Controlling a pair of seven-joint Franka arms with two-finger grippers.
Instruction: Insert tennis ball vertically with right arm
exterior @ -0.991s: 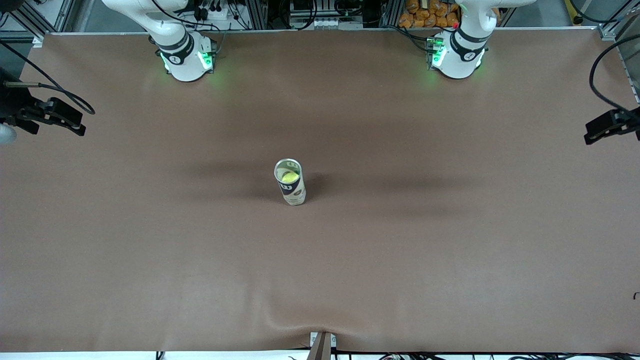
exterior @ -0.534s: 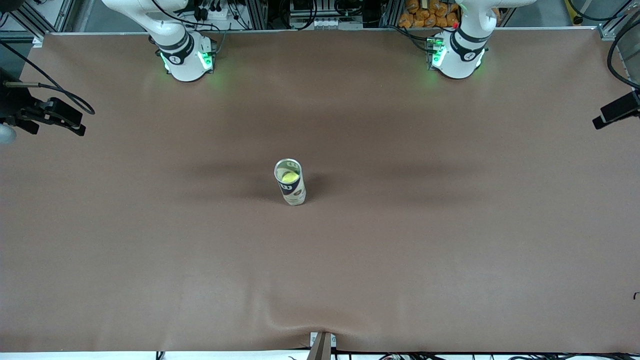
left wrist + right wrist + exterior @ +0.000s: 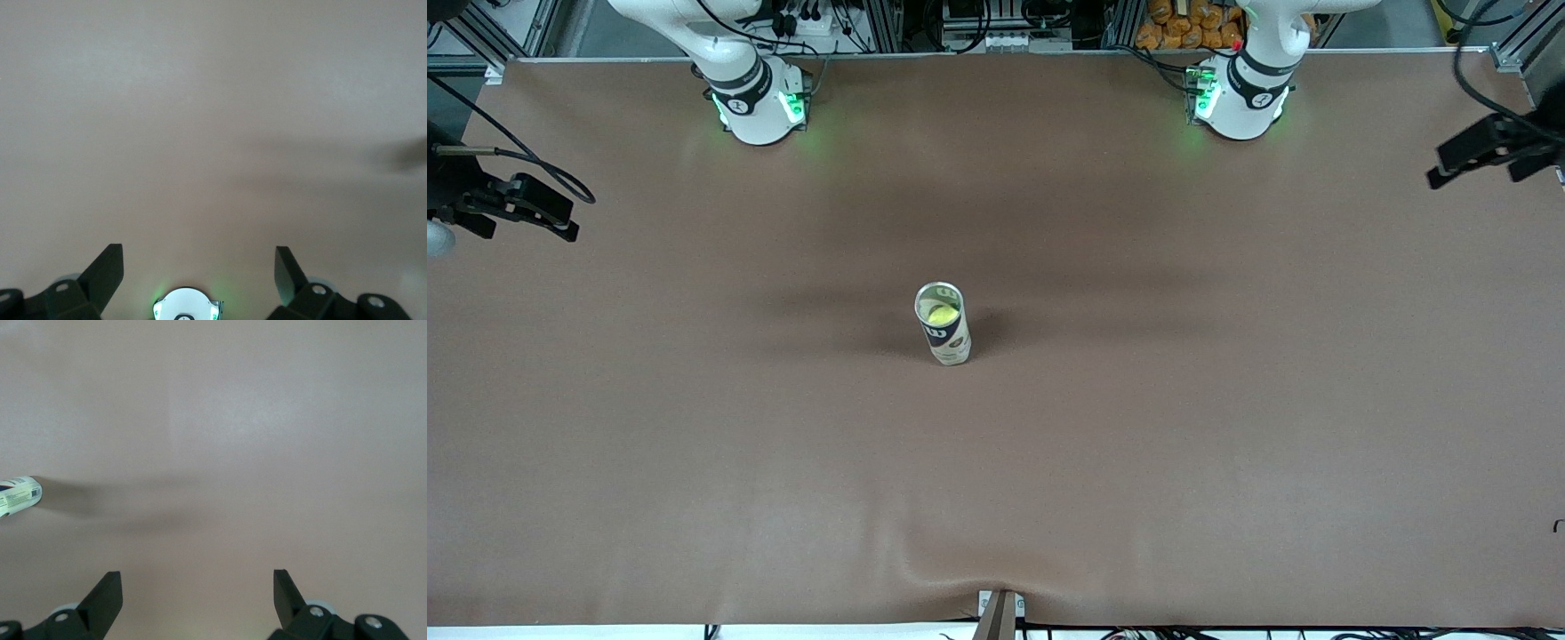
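Note:
A clear tennis-ball can (image 3: 944,336) with a dark label stands upright at the middle of the brown table (image 3: 1183,444). Its top is open and a yellow-green tennis ball (image 3: 942,314) sits inside. The can's end also shows in the right wrist view (image 3: 20,497). My right gripper (image 3: 565,227) hangs open and empty over the right arm's end of the table, well away from the can; it is seen open over bare table in the right wrist view (image 3: 197,588). My left gripper (image 3: 1436,176) hangs open and empty over the left arm's end; it shows open in the left wrist view (image 3: 198,265).
The two white arm bases (image 3: 758,105) (image 3: 1238,100) with green lights stand along the table's edge farthest from the front camera. The left arm's base also shows in the left wrist view (image 3: 187,308). A small clamp (image 3: 1000,612) sits at the nearest edge.
My left gripper has swung over its end of the table toward the edge where the bases stand. The right gripper, the can and the ball have not moved.

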